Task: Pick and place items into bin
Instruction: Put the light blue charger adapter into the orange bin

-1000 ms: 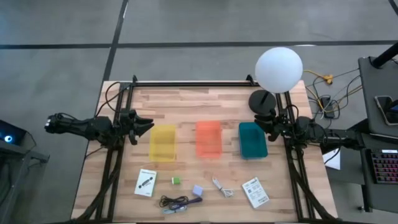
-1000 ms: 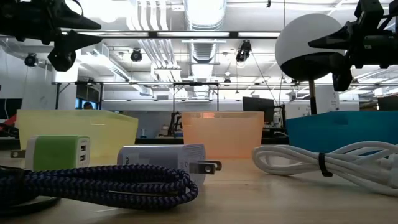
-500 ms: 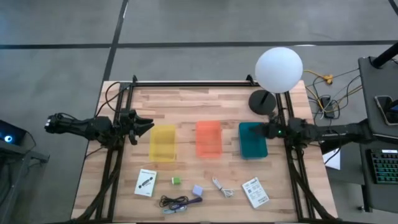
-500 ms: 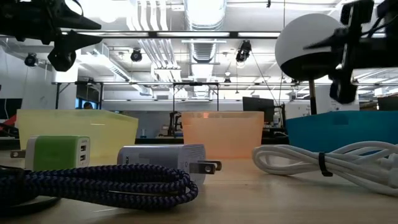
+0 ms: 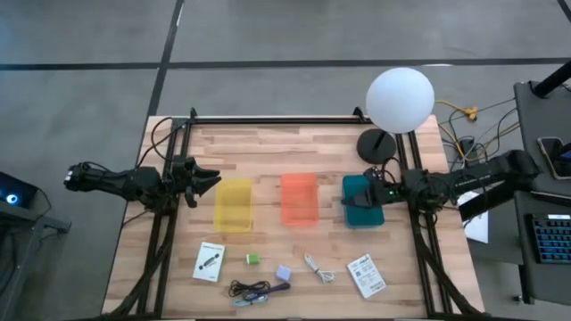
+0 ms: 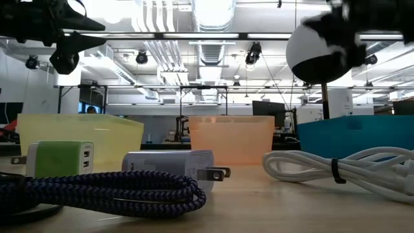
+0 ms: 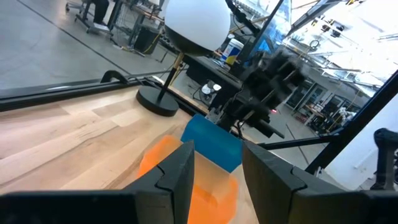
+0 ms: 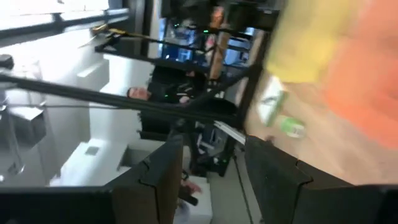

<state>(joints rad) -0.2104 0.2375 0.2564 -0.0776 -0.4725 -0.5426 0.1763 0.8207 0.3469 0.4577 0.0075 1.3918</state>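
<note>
Above the teal bin (image 5: 362, 201) my right gripper (image 5: 368, 185) hangs, fingers apart and empty. Well left of that bin, beyond the orange and yellow ones, my left gripper (image 5: 211, 181) waits, fingers parted. Nearer the table's front edge than the bin lie all the items (image 5: 287, 272).

Two slim black arms of jointed segments, each ending in a pair of dark, flat, angular fingers: left gripper (image 5: 211, 181) at nine o'clock, right gripper (image 5: 364, 189) at three o'clock. Thin black cables trailing along both. Small green light glowing near the right wrist.
</note>
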